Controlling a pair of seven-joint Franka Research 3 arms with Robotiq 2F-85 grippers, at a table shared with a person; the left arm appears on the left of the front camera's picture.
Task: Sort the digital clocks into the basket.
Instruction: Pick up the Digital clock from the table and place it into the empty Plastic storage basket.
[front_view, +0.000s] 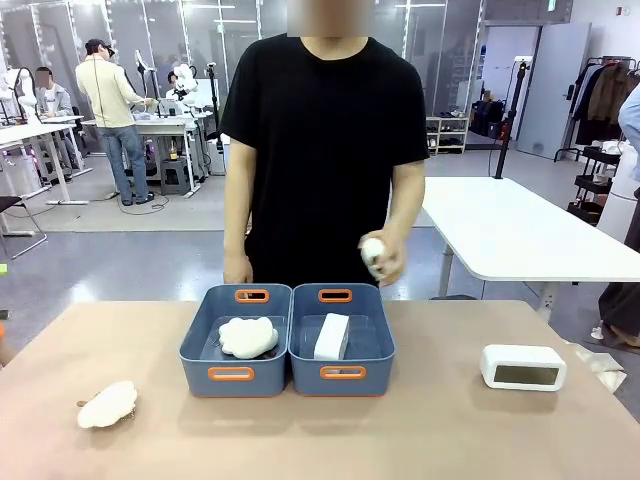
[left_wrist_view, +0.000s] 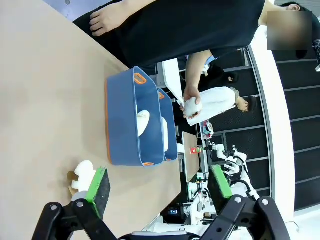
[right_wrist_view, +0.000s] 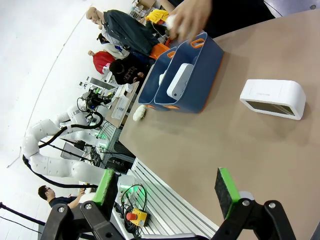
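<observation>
One digital clock (front_view: 523, 367) is seen lying on the table (front_view: 420, 430) at the right. A second digital clock (front_view: 332, 337) is stood on edge in the right basket (front_view: 372, 376). The left tool (left_wrist_view: 159, 184) and right tool (right_wrist_view: 165, 186) are held apart, empty.

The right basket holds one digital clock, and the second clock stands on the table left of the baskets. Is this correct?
No: the second clock stands right of the baskets, as the front view shows. The right basket does hold a clock.

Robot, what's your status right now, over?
Left gripper, right gripper open, empty. One digital clock in right basket; second clock on table. Person's hand with fluffy toy behind that basket.
</observation>
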